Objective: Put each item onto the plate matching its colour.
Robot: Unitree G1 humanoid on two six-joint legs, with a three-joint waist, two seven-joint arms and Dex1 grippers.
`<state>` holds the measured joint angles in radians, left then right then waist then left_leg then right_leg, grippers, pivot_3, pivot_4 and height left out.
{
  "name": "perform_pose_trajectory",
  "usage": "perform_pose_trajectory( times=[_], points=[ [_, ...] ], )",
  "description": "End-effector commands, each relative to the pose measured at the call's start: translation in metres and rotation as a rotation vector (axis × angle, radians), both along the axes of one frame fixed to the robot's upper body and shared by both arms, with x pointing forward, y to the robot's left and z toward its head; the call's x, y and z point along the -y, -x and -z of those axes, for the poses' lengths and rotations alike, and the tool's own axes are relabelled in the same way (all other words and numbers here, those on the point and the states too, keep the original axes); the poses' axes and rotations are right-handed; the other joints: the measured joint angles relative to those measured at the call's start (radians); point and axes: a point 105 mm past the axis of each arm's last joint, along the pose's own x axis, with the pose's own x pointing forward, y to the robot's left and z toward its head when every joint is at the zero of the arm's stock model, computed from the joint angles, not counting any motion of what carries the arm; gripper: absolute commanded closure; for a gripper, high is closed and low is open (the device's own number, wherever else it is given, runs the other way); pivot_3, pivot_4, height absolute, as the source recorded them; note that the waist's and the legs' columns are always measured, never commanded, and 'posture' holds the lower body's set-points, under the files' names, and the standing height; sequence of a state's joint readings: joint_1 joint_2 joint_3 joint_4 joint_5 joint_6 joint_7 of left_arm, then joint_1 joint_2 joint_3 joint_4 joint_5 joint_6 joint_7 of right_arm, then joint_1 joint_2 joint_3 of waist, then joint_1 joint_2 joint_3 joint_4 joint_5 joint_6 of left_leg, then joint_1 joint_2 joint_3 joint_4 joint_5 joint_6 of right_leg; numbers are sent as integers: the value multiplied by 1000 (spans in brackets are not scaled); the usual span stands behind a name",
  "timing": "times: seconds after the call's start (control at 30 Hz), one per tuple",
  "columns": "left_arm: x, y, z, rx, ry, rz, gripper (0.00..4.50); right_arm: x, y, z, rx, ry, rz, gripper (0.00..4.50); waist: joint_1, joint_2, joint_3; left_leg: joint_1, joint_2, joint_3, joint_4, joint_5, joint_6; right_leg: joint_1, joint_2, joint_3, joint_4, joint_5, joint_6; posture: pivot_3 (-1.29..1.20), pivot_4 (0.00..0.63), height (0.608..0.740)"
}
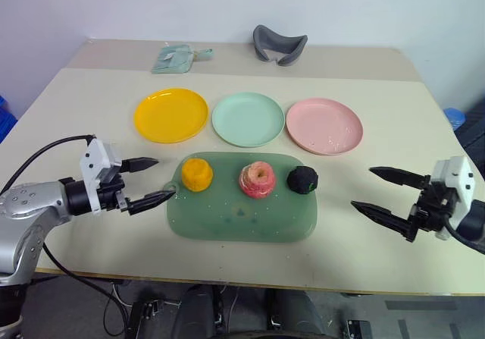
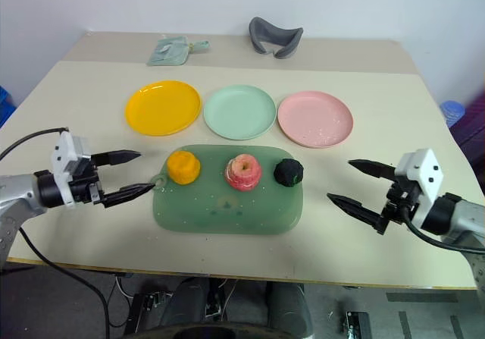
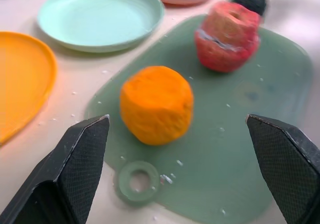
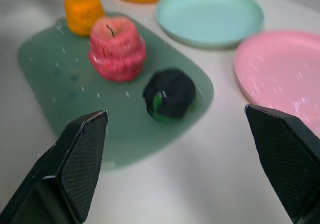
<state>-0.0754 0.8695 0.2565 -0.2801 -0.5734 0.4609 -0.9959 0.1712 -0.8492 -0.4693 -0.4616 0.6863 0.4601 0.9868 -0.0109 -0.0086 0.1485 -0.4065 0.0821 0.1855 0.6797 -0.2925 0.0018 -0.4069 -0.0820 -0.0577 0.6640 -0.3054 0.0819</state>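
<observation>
Left eye view: three toy foods sit in a row on a large rounded green mat [image 1: 241, 211] on the beige table [image 1: 394, 127]. On the robot's left end is a yellow-orange lumpy chunk [image 1: 197, 174], blunt and roughly cube-like with a matte, pitted skin. In the middle stands a pink-red apple-like piece [image 1: 258, 180] with ridged, banded sides and a pale hollow in its top holding a thin dark stem. On the right end, near the mat's edge, lies a black rough ball [image 1: 303, 179]; the right wrist view shows a small green patch on its side. All three rest on the mat, apart from one another, none on a plate.

Behind the mat lie three round shallow plastic plates in a line, nearly touching: a yellow-orange plate [image 1: 171, 114] behind the chunk, a mint green plate [image 1: 248, 119] behind the apple piece, and a pink plate [image 1: 324, 125] behind the ball, its surface flecked with pale specks. All three plates are bare.

The left gripper [image 1: 151, 181] hovers just beside the mat's holed tab [image 3: 139, 180], its two black fingers spread wide and holding nothing, pointing toward the chunk. The right gripper [image 1: 383, 193] hovers over bare table well apart from the mat's right side, its fingers likewise spread wide and empty, pointing toward the ball.

At the table's far edge lie a grey curved band [image 1: 279, 45] and a small pale green pouch [image 1: 176, 57].
</observation>
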Motion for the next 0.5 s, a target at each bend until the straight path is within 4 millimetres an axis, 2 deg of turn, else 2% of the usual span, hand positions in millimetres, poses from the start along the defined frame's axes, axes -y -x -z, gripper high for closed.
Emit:
perform_pose_trajectory(
  times=[0.03, 0.1, 0.33, 0.5],
  points=[
    [8, -5, -4, 61, -16, -1, 0, -19, -3, -10, 62, 10, -80, 31, 0, 0, 0, 0, 0, 1, 0, 0, 0, -1, 0, 1, 0, 0, 0, 0, 150, 740],
    [11, -11, -4, 51, 9, -18, 0, -28, -6, -10, 63, 14, -122, 31, 0, -1, 0, 0, -2, 1, -1, 0, 1, -1, -1, 2, 0, 0, 0, 0, 150, 740],
    [40, -24, 6, 24, 50, -1, 0, -66, -36, -23, 154, 84, -320, 31, -1, -1, 0, -1, -4, 2, 0, -2, 4, -2, -4, 2, 0, 0, 0, 0, 150, 740],
    [44, -31, 25, -12, -14, -38, 0, -82, -49, -25, 172, 122, -412, 31, 1, -1, 0, -2, -4, 3, 1, -2, 4, -3, -4, 1, 0, 0, 1, 0, 150, 740]
  ],
)
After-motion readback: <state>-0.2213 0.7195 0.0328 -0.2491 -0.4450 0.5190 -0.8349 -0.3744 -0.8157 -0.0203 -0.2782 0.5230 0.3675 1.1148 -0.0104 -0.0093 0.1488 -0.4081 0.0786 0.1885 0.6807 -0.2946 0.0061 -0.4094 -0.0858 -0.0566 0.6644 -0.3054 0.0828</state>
